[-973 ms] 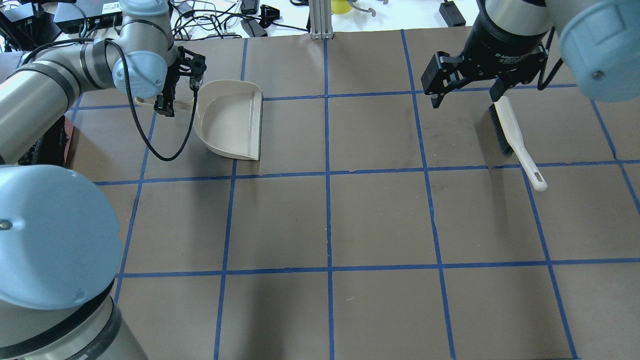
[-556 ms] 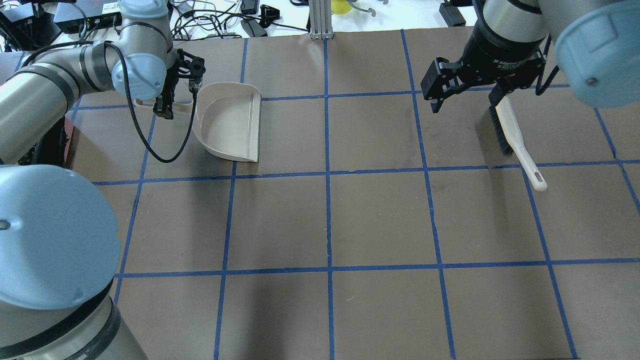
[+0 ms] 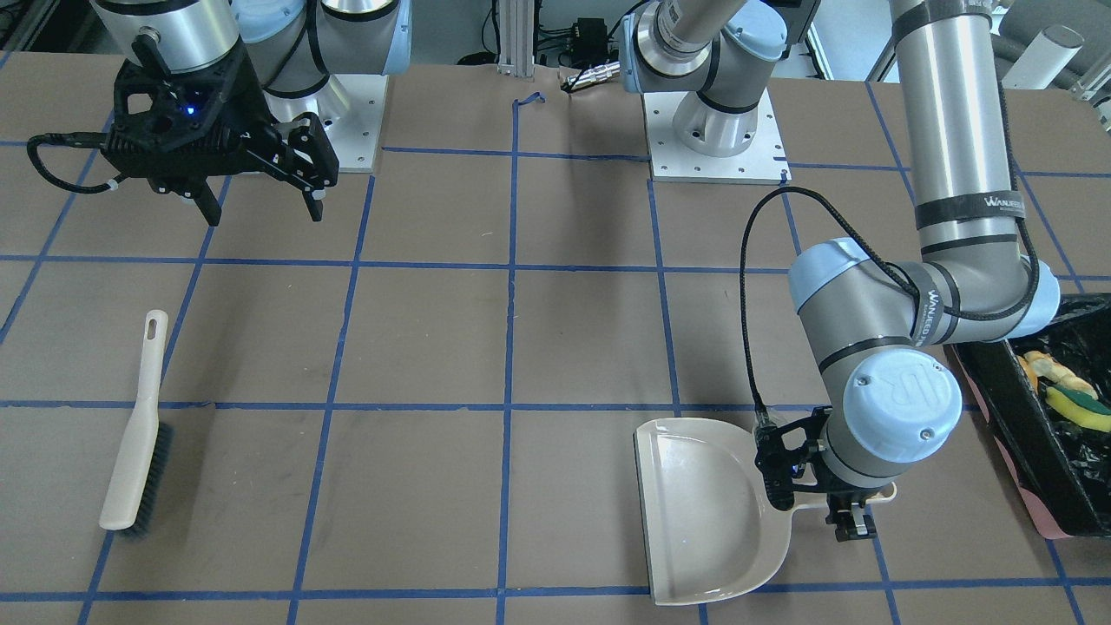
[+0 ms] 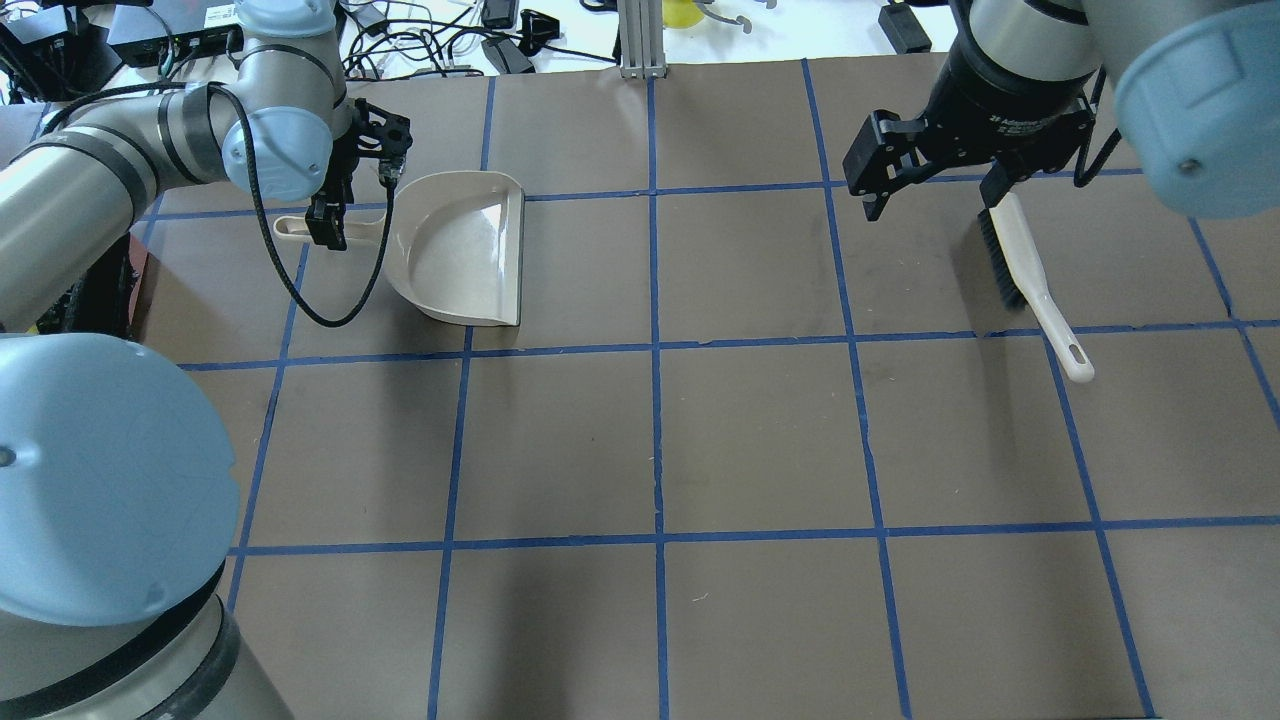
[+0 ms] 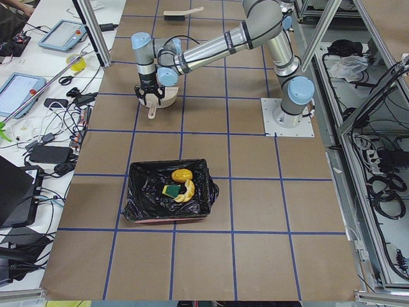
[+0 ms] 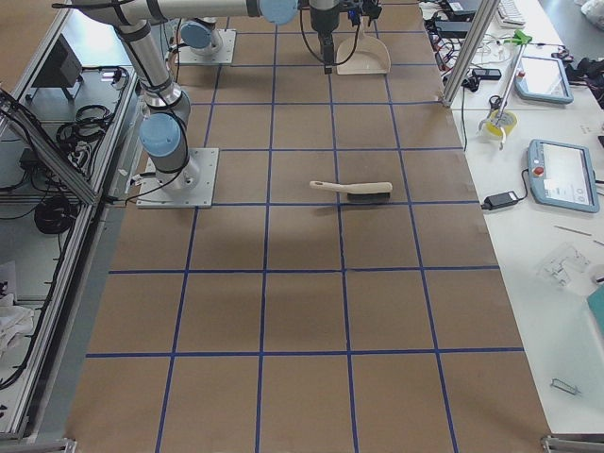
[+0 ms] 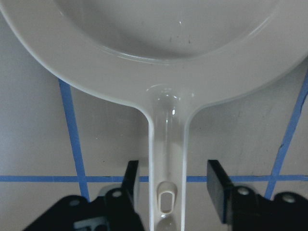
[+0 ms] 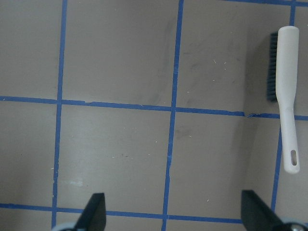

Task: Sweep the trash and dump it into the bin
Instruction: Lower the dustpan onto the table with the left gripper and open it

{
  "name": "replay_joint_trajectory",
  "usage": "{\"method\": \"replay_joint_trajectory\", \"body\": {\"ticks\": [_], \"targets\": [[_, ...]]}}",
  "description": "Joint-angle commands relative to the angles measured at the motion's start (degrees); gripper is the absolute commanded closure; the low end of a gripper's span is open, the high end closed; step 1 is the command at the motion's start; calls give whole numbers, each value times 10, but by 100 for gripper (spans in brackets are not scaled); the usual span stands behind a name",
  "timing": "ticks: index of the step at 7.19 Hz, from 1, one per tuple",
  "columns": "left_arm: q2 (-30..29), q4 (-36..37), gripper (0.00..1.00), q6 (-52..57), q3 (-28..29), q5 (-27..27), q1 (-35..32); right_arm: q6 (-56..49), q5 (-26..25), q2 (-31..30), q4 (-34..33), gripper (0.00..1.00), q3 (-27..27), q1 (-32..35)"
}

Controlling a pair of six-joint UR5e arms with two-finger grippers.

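The three pieces of trash (image 5: 179, 185) are being held in the bin (image 5: 139, 195), on its black liner: a yellow rounded lump, a green-backed sponge wedge and a curved tan piece. The bin is standing well apart from both tools, so the dumping is being judged as done.

The handle (image 7: 166, 159) of the beige dustpan (image 4: 460, 250) is being straddled by the left gripper (image 7: 172, 182). Its fingers are being kept apart, with a gap showing on each side of the handle, so nothing is being clamped. Here the main risk is being carried: if the arm is being drawn sideways before it is being raised clear, the handle is likely to be caught by a finger and the pan spun or dragged across the table (image 4: 760, 440). The black cable (image 4: 330, 300) looping beside the pan could also be snagged on its rim.

The right gripper (image 8: 175, 211) is being held wide open and empty, high above the table. The brush (image 8: 286, 96) is lying flat off to one side, so little danger is being posed there unless a descent is being made over the bristle end.
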Motion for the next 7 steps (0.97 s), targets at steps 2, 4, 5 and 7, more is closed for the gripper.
{"method": "replay_joint_trajectory", "body": {"ticks": [2, 4, 5, 7], "targets": [[38, -38, 14, -11, 35, -3, -2, 5, 5, 3, -1, 0, 0, 1], [92, -171, 14, -58, 81, -40, -5, 5, -4, 0, -2, 0, 0, 1], [119, -268, 14, -72, 116, -69, -10, 6, -4, -1, -1, 0, 1, 1], [161, -357, 13, -141, 146, -124, -27, 5, 5, 4, -1, 0, 1, 1]]}}
